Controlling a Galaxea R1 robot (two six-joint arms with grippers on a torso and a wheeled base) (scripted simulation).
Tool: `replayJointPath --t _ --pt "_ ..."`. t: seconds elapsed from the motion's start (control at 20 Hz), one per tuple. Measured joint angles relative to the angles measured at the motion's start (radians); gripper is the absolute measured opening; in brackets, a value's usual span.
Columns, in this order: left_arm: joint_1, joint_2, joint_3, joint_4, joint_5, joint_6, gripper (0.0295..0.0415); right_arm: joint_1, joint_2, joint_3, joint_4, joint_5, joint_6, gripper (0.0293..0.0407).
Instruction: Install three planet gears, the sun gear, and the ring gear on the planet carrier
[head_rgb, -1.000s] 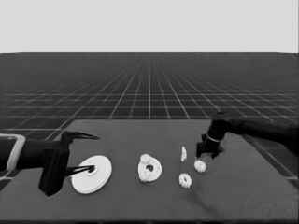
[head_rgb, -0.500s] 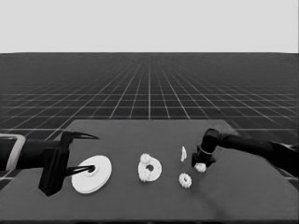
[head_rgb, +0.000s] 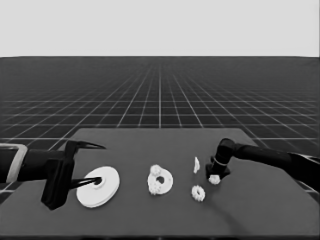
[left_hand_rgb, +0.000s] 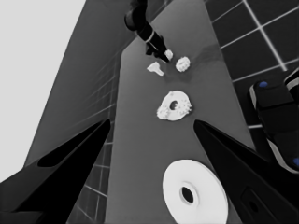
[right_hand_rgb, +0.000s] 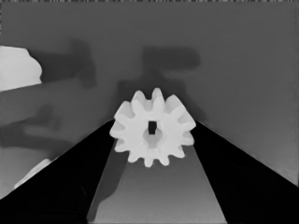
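1. Two gears already sit on the smaller round part (head_rgb: 160, 181), mid-tabletop.
2. The larger round part (head_rgb: 98, 186) lies uninstalled under my idle left end effector (head_rgb: 80, 165), fingers apart.
3. My right end effector (head_rgb: 215, 176) pinches a gear (right_hand_rgb: 152, 127); another gear (head_rgb: 198, 192) waits nearby.

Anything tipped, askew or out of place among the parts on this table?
One thing: the thin white piece stands tilted on edge between the smaller round part and the right end effector, which is down at a gear. The other loose gear and the larger round part lie flat.
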Motion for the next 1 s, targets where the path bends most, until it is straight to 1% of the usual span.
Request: replayJointPath --t 0.2,0.25,0.3,0.4,0.5,0.7,0.75,0.8,0.85,0.9,1.0 --pt "0.000 0.000 0.000 0.000 0.000 0.000 0.0385 0.000 0.000 0.000 0.000 0.000 0.000 0.0312" --pt "0.000 0.000 0.000 0.000 0.000 0.000 0.0385 0.064 -0.036 0.081 0.049 -0.059 0.030 0.0312" --pt "0.000 0.000 0.000 0.000 0.000 0.000 0.0385 0.119 -0.052 0.115 0.086 -0.091 0.042 0.0312" --pt "0.000 0.000 0.000 0.000 0.000 0.000 0.0385 0.170 -0.062 0.135 0.124 -0.120 0.048 0.0312" --pt "0.000 0.000 0.000 0.000 0.000 0.000 0.0385 0.187 -0.063 0.138 0.138 -0.129 0.049 0.0312" --pt "0.000 0.000 0.000 0.000 0.000 0.000 0.0385 0.194 -0.064 0.139 0.144 -0.134 0.049 0.0312" --pt "0.000 0.000 0.000 0.000 0.000 0.000 0.0385 0.194 0.055 0.191 0.119 -0.169 0.286 0.0312" --pt "0.000 0.000 0.000 0.000 0.000 0.000 0.0385 0.193 0.224 0.176 0.113 -0.188 0.400 0.0312" --pt "0.000 0.000 0.000 0.000 0.000 0.000 0.0385 0.193 0.336 0.121 0.113 -0.194 0.437 0.0312" --pt "0.000 0.000 0.000 0.000 0.000 0.000 0.0385 0.193 0.402 0.073 0.114 -0.196 0.446 0.0312" --pt "0.000 0.000 0.000 0.000 0.000 0.000 0.0385 0.193 0.462 0.016 0.115 -0.196 0.447 0.0312"
